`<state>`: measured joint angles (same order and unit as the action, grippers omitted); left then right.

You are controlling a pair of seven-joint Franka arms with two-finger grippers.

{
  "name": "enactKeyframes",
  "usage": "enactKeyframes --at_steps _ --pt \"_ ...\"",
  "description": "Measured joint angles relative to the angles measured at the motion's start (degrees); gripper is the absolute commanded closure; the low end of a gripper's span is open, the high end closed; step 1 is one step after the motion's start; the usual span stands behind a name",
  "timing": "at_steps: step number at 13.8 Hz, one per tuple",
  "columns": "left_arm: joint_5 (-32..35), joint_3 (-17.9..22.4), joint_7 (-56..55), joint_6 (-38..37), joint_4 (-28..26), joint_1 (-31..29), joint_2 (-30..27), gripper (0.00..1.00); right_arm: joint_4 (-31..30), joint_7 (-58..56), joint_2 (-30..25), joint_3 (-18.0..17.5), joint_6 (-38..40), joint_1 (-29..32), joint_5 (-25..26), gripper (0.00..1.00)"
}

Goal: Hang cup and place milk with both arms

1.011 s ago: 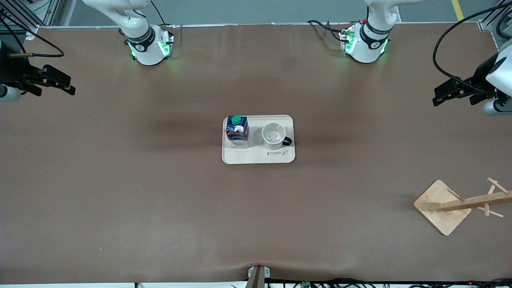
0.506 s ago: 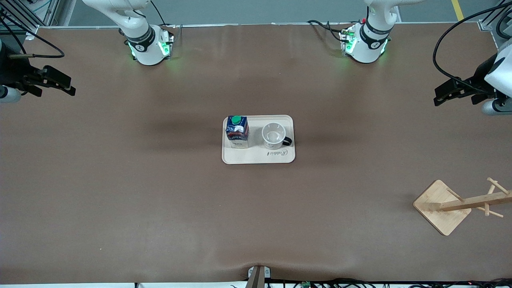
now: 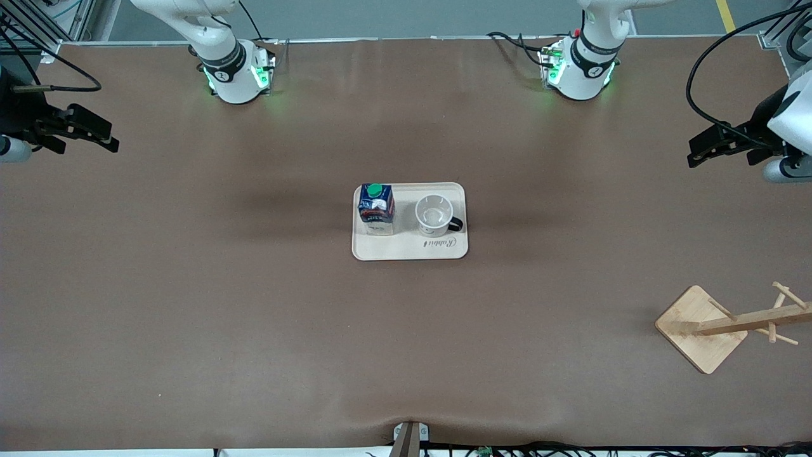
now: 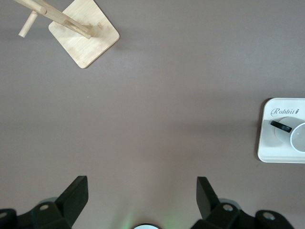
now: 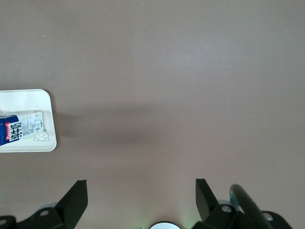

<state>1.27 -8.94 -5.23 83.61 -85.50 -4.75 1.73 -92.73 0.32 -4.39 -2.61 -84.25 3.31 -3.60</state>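
The white cup (image 3: 434, 214) stands upright on a cream tray (image 3: 410, 249) at the table's middle, its black handle toward the left arm's end; part of it shows in the left wrist view (image 4: 294, 135). The dark blue milk carton (image 3: 376, 207) with a green cap stands on the tray beside the cup, toward the right arm's end; it also shows in the right wrist view (image 5: 21, 127). My left gripper (image 3: 704, 151) is open and empty, high over the left arm's end of the table. My right gripper (image 3: 101, 133) is open and empty, high over the right arm's end.
A wooden cup rack (image 3: 755, 320) with pegs stands on a square bamboo base (image 3: 694, 343) near the left arm's end, nearer the front camera than the tray; it shows in the left wrist view (image 4: 83, 33). Brown tabletop surrounds the tray.
Neither gripper has moved. The cup, milk and rack have not moved.
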Motion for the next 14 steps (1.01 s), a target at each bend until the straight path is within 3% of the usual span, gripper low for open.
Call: enactKeyframes --at_steps 6,14 --pt "0.0 -0.4 -2.2 -0.1 -0.1 0.2 0.0 0.00 0.1 -0.2 0.6 0.0 -0.2 0.0 0.5 0.00" --pt "0.0 -7.9 -20.1 -0.2 -3.5 0.5 0.7 0.00 0.2 -0.3 0.6 0.0 -0.2 0.0 2.2 0.00"
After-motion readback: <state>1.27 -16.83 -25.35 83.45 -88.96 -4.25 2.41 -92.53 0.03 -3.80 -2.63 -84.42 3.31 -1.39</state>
